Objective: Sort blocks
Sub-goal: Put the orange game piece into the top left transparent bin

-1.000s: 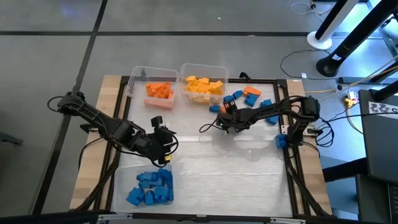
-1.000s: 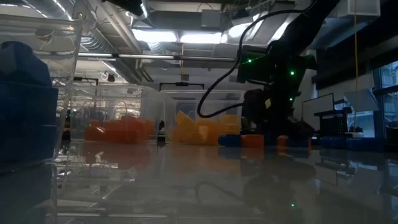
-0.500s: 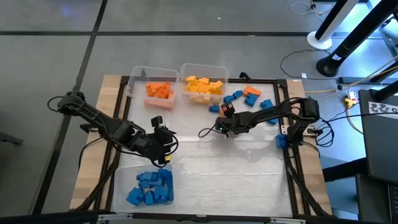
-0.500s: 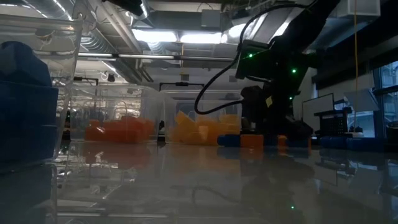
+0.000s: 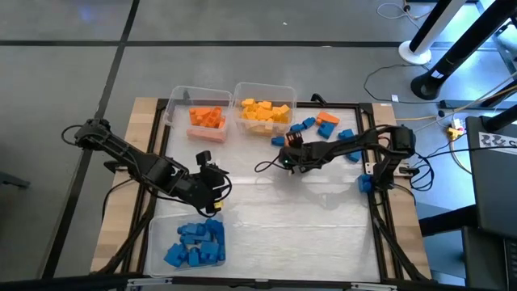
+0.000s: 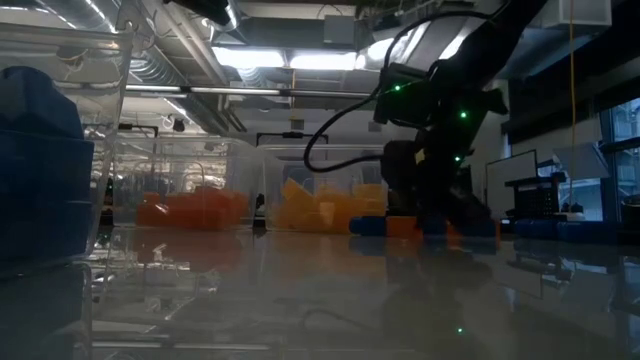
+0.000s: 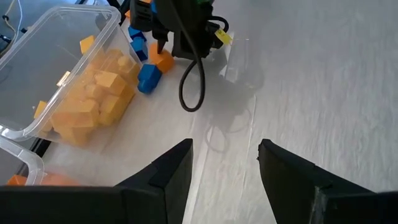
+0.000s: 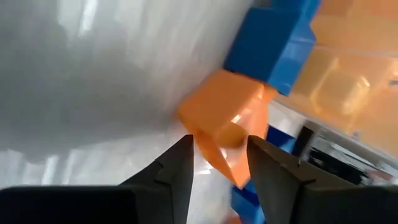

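A grey floor (image 5: 242, 20) crossed by dark seams surrounds the wooden table (image 5: 141, 113), and a white stand base (image 5: 416, 52) with cables sits at its far right corner. Across the table, bright strip lights (image 6: 290, 58) and pipework hang from the ceiling, with a window (image 6: 620, 150) at the right.

My four camera feeds
Overhead faces straight down; low sits at tabletop level; the left wrist looks across the table from higher up; the right, close in, has the orange block (image 8: 227, 121).
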You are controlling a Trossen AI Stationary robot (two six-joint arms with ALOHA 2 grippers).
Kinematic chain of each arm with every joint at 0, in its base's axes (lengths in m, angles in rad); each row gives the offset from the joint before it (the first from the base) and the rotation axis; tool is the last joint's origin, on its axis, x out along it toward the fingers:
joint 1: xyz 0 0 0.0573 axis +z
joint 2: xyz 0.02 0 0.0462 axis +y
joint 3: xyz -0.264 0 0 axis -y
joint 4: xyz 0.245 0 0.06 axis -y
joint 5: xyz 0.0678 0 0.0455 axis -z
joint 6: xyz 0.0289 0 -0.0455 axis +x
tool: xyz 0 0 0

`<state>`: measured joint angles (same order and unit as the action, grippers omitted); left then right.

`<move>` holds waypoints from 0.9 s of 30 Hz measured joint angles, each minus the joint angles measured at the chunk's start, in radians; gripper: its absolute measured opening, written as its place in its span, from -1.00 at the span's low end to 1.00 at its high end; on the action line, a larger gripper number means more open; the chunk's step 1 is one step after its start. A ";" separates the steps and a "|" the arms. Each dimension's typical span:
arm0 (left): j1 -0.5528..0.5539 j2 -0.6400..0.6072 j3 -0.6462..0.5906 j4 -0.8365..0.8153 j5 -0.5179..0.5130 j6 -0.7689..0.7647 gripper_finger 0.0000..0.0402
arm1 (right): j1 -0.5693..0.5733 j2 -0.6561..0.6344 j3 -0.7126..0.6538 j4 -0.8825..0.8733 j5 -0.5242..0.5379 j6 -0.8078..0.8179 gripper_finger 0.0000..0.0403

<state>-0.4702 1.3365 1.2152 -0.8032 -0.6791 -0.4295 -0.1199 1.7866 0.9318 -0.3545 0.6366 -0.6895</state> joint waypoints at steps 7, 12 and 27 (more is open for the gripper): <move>0.000 0.000 0.000 0.000 0.000 0.000 -0.16 | -0.027 -0.002 -0.046 0.109 0.000 -0.025 -0.26; 0.000 0.000 0.000 0.000 0.000 0.001 -0.16 | -0.025 -0.001 -0.059 0.182 -0.019 -0.049 -0.27; 0.000 0.000 0.000 0.000 0.000 0.003 -0.16 | -0.025 -0.002 -0.058 0.258 -0.064 -0.053 -0.79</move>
<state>-0.4706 1.3365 1.2152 -0.8032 -0.6792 -0.4267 -0.1452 1.7844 0.8741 -0.0965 0.5728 -0.7425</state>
